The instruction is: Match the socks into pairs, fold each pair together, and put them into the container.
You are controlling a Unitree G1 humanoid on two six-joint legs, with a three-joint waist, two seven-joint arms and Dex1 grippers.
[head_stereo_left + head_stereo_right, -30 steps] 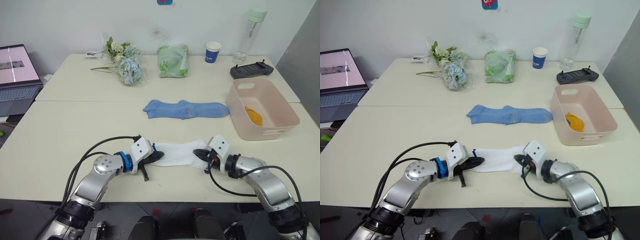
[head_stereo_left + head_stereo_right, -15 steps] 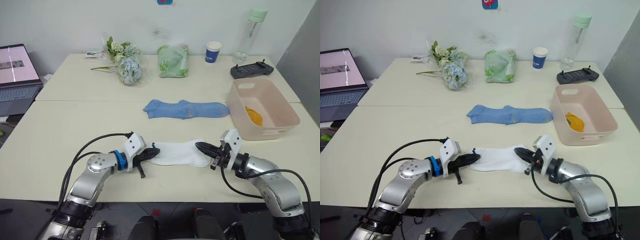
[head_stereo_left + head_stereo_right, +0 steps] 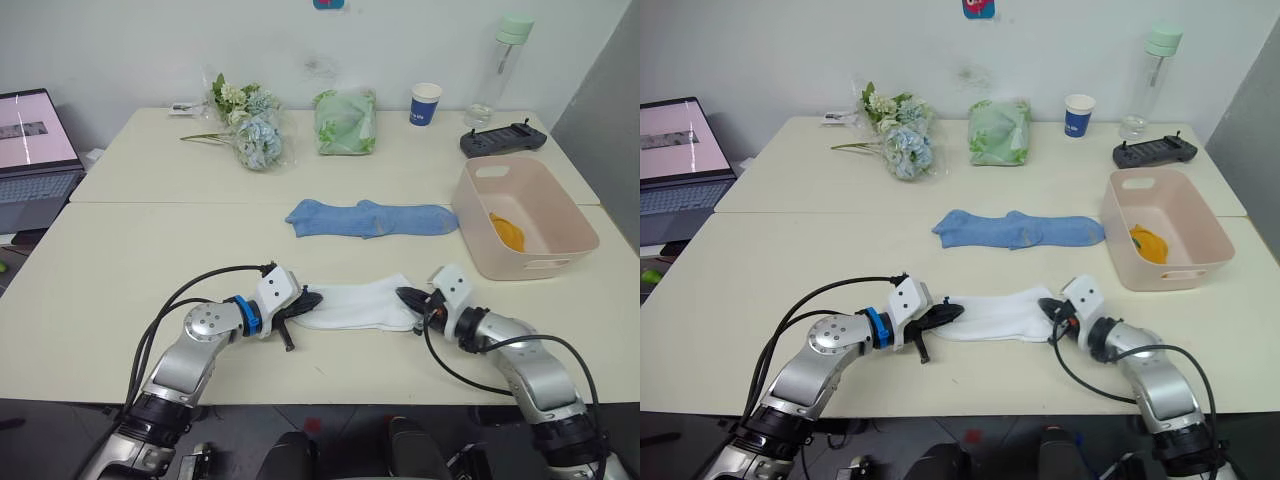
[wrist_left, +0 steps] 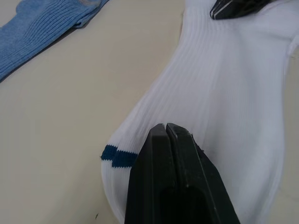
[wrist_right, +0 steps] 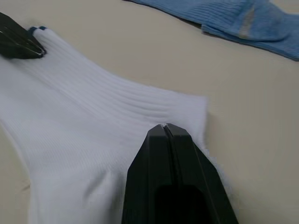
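Socks: white pair (image 3: 358,303) stretched between two closed grippers, left (image 3: 309,299) and right (image 3: 404,296), two blue socks (image 3: 370,217) farther, one yellow sock (image 3: 508,232) in tub (image 3: 556,265).

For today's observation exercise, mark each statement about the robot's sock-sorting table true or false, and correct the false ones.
1. Both grippers are shut on the white socks. True: left gripper at one end, right gripper at the other.
2. The light blue socks lie in the container. False: they lie on the table, beside it.
3. Something mustard-yellow lies in the container. True.
4. The paper cup stands inside the container. False: it stands on the far table, next to the green cloth bundle.
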